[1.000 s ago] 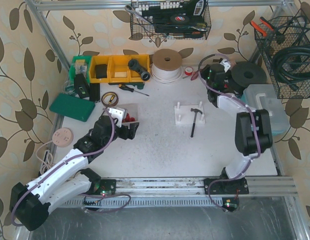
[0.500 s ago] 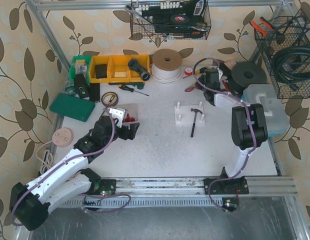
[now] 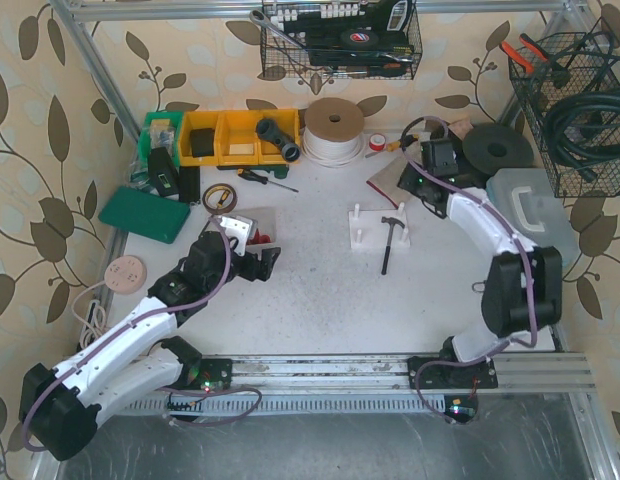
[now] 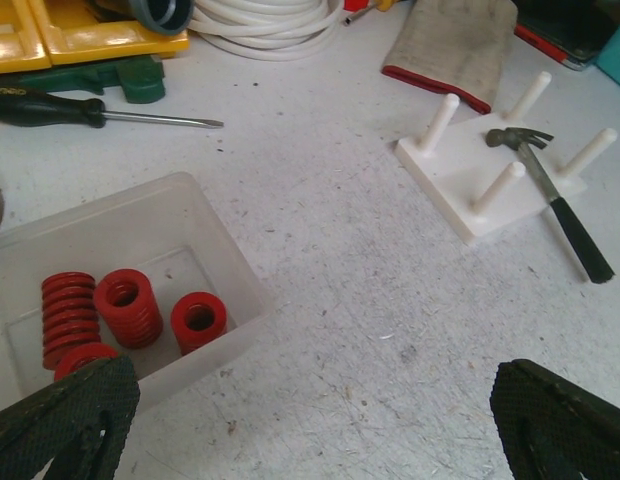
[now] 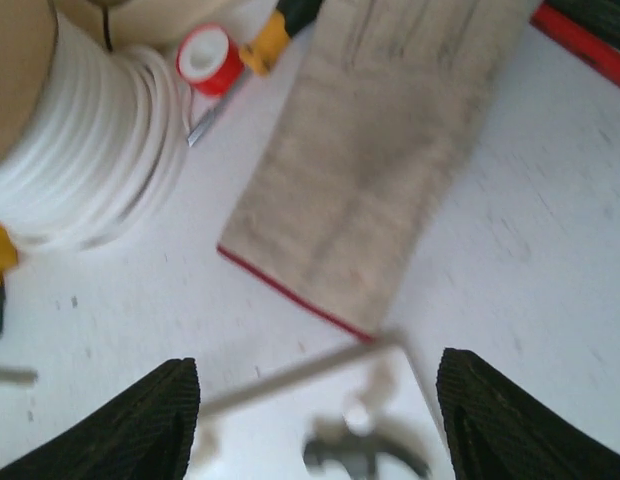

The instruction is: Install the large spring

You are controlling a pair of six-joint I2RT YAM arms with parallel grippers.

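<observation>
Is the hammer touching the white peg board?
Touching. The left wrist view shows the hammer with its head lying on top of the white peg board, between the pegs, its handle running off the edge.

Open table between the jaws of the left gripper; bin crowds the left-hand jaw, pegboard and hammer block far right.

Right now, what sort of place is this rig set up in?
Probably a workshop bench, maybe a staged one given the leaf wallpaper. A wire basket of tools hangs at the back, yellow parts bins sit at the table's far edge, and a hammer and screwdriver lie loose.
</observation>
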